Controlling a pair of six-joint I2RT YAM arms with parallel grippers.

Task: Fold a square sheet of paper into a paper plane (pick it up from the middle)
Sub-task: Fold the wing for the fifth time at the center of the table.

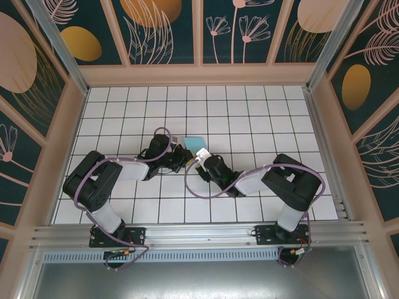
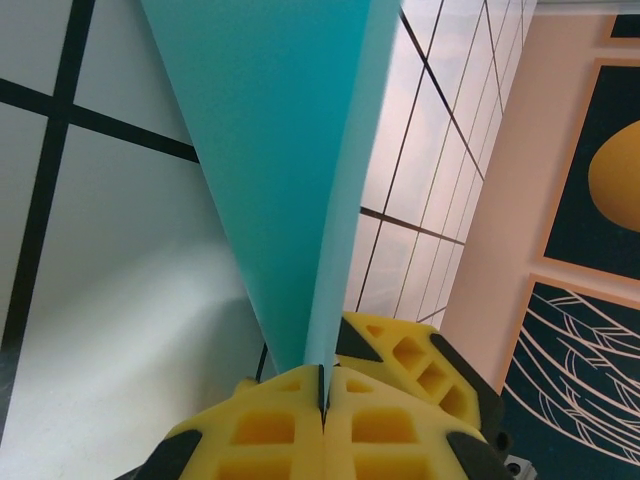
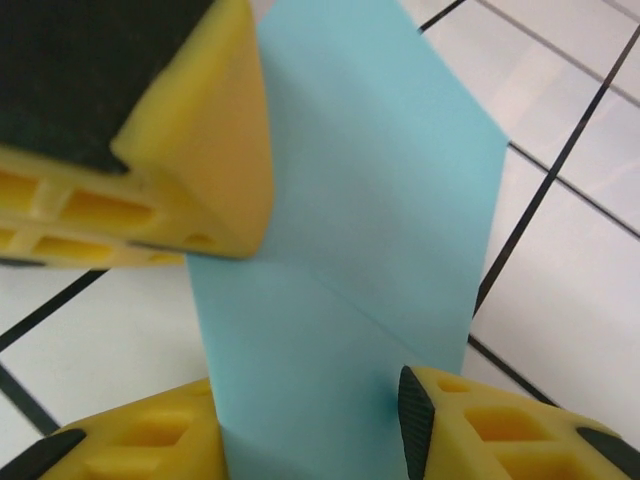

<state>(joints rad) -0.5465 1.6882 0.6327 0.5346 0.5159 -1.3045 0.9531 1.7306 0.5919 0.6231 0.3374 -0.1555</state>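
At the middle of the white, black-gridded table (image 1: 262, 112), the paper plane (image 2: 285, 150) sits between the tips of the two arms. It is smooth, matte turquoise paper, a long wedge with one sharp folded edge, narrowing to a point at the left end effector (image 2: 322, 385); that end effector is clenched on the paper plane, its blocky yellow fingers (image 2: 270, 430), moulded with square pockets and tipped in black, pressed together with the narrow end pinched in the seam. The right end effector (image 3: 300, 415) comes in from the right; its jaws stand parted, one on each side of the flat blue sheet, which shows a faint diagonal crease; the right-hand finger touches the paper's edge; nothing is clamped there. In the right wrist view a yellow finger of the left end effector overlaps the paper's upper left part. A purple cable (image 1: 163, 134) loops just left of the paper; wood-framed wall panels (image 1: 162, 25), dark teal with leaf prints and orange discs, close the far side.
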